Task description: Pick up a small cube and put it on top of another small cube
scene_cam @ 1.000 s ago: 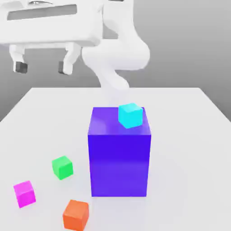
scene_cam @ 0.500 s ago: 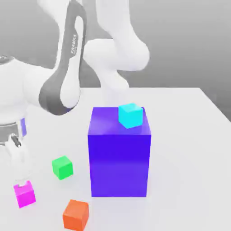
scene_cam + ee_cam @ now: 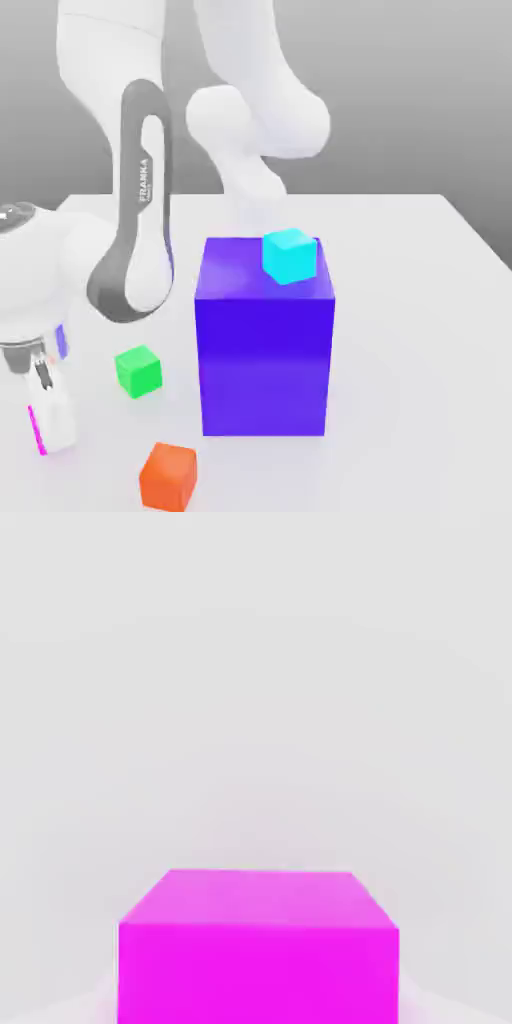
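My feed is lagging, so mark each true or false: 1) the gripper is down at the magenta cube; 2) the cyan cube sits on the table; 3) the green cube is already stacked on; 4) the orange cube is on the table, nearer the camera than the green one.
1) True: the gripper is shut on the magenta cube.
2) False: the cyan cube rests on top of the big blue block.
3) False: the green cube stands alone with nothing on it.
4) True: the orange cube lies on the table, in front of the green one.

White arm bent low at exterior view's left, gripper (image 3: 50, 425) pointing down, fingers clamped together
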